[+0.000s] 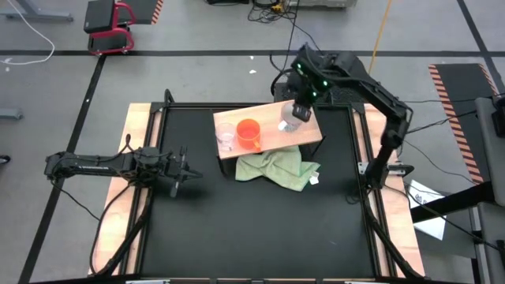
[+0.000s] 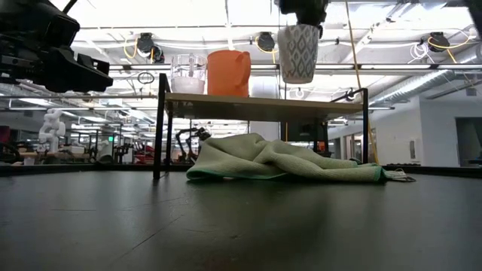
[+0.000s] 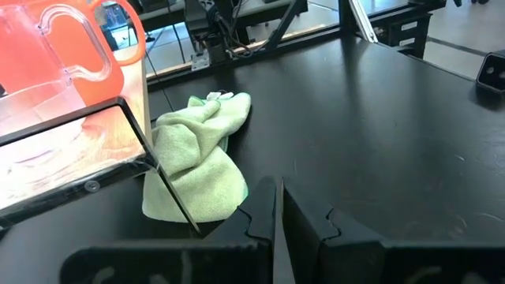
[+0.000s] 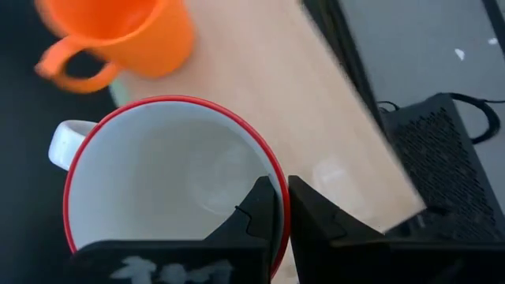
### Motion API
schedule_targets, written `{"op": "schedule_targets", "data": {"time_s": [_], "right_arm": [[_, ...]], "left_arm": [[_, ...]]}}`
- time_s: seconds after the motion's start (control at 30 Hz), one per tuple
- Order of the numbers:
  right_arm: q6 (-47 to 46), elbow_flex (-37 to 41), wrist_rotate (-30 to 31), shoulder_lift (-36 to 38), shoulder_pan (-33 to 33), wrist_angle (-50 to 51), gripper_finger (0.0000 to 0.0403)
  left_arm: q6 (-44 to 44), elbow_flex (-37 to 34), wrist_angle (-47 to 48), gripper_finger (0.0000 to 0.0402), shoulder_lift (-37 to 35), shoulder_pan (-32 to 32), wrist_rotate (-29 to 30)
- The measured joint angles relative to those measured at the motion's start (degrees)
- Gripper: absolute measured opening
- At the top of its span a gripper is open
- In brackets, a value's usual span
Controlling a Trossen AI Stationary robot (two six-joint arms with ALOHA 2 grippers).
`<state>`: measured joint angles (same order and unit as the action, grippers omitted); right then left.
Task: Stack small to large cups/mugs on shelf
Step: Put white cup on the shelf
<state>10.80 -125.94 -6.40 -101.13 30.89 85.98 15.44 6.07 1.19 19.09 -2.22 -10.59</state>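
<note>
The tan wooden shelf (image 1: 268, 136) stands on dark legs at the table's far middle. On it stand a clear glass cup (image 1: 226, 136) and, to its right, an orange mug (image 1: 248, 132). My right gripper (image 1: 298, 110) is shut on a white patterned mug with a red rim (image 2: 298, 53), above the shelf's right part. In the low view the mug's base hangs a little above the shelf top (image 2: 263, 98). My left gripper (image 1: 185, 170) is shut and empty, low over the table left of the shelf. My right gripper pinches the white mug's red rim (image 4: 268, 162), one finger inside the mug and one outside, on the side away from its handle (image 4: 67, 142). The fingers come from above, pointing down. The mug hangs upright, mouth up, clear of the shelf.
A crumpled green cloth (image 1: 276, 167) lies on the black table under and in front of the shelf; it also shows in the low view (image 2: 286, 162). The shelf's thin dark legs (image 2: 160, 128) stand at its ends. Bare black tabletop lies toward the near edge.
</note>
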Motion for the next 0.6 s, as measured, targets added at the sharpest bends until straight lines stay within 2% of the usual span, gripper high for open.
{"op": "schedule_targets", "data": {"time_s": [0.17,0.47,0.6], "right_arm": [[0.71,-5.77,0.19,-4.14,2.75,2.07,0.0010],[1.89,-5.81,-1.62,-4.56,3.20,2.66,0.0010],[1.82,-5.81,-1.55,-4.56,3.15,2.61,0.0010]], "left_arm": [[-0.46,-0.02,0.03,0.0026,0.00,0.02,-0.02],[-0.30,-5.46,-6.15,0.0026,0.02,0.00,-0.02],[-0.51,-5.51,-7.59,0.0026,-0.03,0.02,-0.02]]}}
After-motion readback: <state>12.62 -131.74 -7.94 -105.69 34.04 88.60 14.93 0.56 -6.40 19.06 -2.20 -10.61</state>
